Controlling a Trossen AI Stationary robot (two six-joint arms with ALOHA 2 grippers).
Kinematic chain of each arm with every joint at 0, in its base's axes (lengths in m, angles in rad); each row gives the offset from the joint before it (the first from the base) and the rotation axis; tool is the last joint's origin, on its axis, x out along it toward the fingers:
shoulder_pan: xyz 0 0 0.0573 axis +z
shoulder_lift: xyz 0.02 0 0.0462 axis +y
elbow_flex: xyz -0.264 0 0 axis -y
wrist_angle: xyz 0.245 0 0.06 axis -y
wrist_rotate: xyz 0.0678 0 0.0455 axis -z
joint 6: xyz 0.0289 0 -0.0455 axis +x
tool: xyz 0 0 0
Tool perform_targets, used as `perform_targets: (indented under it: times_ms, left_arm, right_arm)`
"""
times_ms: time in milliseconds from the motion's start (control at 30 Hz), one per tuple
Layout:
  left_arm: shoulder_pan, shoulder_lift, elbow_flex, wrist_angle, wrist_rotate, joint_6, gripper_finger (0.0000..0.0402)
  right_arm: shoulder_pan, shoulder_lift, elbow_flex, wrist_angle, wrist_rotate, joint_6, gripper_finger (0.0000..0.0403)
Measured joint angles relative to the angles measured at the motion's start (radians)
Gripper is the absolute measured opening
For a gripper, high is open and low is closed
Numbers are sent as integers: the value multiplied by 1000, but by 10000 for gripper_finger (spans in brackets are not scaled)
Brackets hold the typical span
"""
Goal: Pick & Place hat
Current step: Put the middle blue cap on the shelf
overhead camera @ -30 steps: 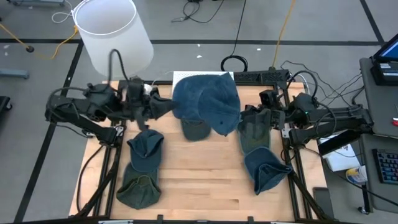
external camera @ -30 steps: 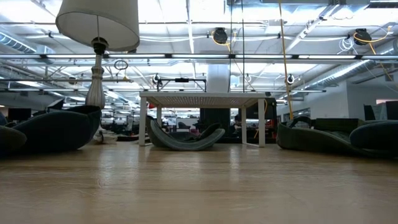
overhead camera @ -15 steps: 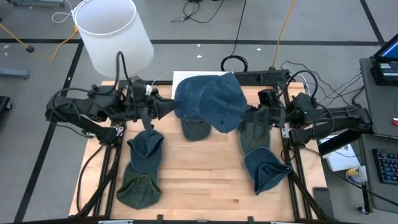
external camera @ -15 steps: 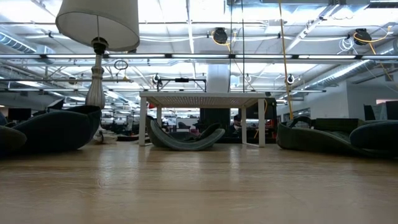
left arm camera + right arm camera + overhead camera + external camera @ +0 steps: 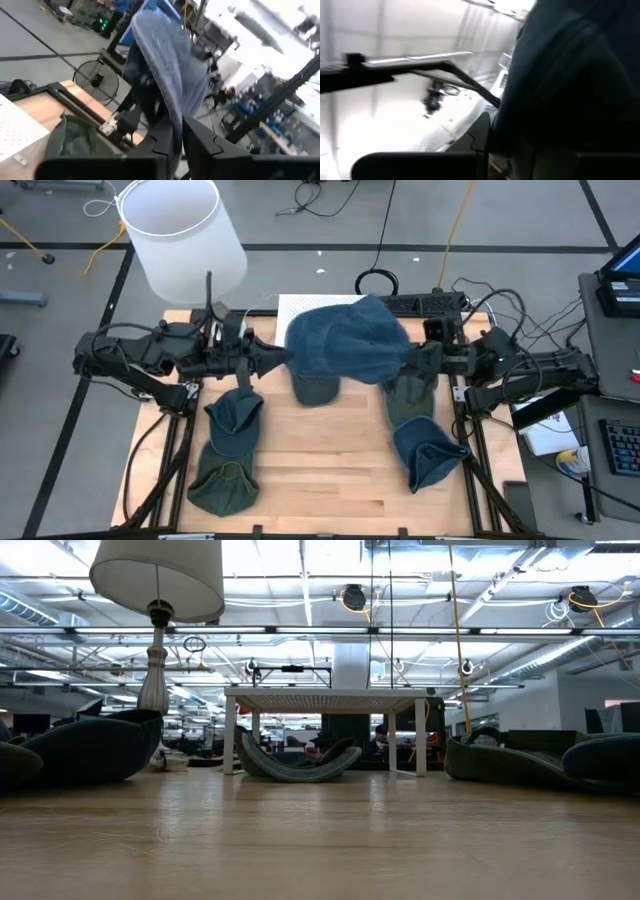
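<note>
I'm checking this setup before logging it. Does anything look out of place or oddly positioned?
The blue hat is off the table, stretched between the left gripper and the right gripper, which pinch opposite edges. The other hats lie flat on the table. Nothing looks spilled or damaged.

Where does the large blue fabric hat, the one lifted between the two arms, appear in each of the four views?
High view: upper centre, large blue fabric hat stretched between both arms.
Low view: not in it.
Left wrist view: centre, draped above the fingers.
Right wrist view: fills the right side.
Shared landmark: the wooden table.
</note>
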Motion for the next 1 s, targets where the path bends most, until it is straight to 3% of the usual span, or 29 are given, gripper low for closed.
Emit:
perform_targets:
  times_ms: [200, 500, 800, 1000]
  left_arm:
    - [0, -1, 0, -73, 17, 74, 110]
    - [0, 0, 0, -183, 19, 54, 172]
    - [-4, -1, 0, -181, 20, -21, 179]
    - [-4, -1, 0, -173, 21, -33, 179]
  right_arm:
    - [0, -10, 1, 147, -25, 67, 32]
    - [-31, -38, 1, 76, 9, 58, 32]
    - [-162, -12, 2, -190, 127, 39, 32]
    - [-246, 69, 137, -506, 156, 67, 32]
